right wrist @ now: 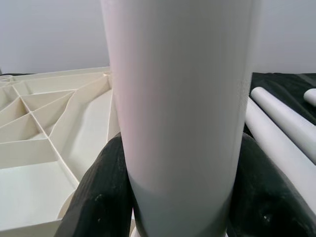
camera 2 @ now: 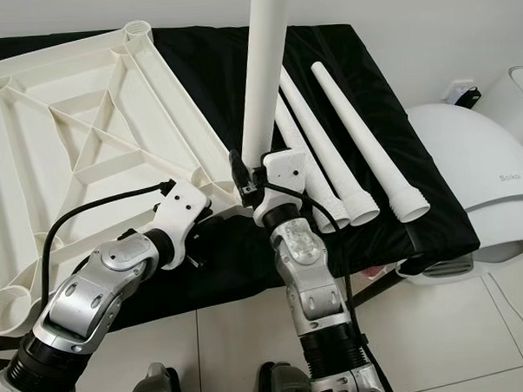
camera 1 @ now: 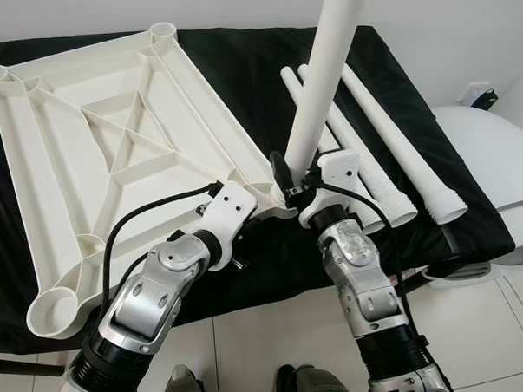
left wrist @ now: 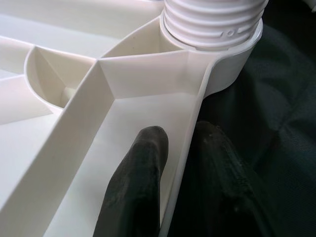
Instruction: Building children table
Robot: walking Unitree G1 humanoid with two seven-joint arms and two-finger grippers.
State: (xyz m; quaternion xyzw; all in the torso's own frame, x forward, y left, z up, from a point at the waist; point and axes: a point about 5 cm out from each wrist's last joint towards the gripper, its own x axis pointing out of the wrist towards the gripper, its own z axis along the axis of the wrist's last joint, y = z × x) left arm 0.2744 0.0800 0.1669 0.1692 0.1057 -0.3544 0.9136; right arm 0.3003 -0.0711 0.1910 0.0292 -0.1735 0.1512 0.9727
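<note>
Both silver arms bent at the elbow and reaching forward over the near edge of the black-covered bench (camera 1: pixel 238 67). Left gripper (left wrist: pixel 180 163) pinching the rim wall of the upturned white tabletop (camera 1: pixel 111 142) close to its near right corner socket, one finger (left wrist: pixel 136 182) inside the rim, the other outside against the black cover. Right gripper (right wrist: pixel 180 197) clamped on an upright white table leg (camera 1: pixel 330 71), a black finger (right wrist: pixel 101 197) pressed to each side of the tube, the leg's threaded foot seated in that same corner socket (left wrist: pixel 217 54). Tabletop lying ribs-up across the left half of the bench, its near left corner just inside the front edge. Three more loose legs (camera 2: pixel 364 157) lying side by side on the right half, flared ends toward the front edge. White appliance (camera 2: pixel 478 186) on the floor off the right end, grey lettering on its side too small to read surely.
</note>
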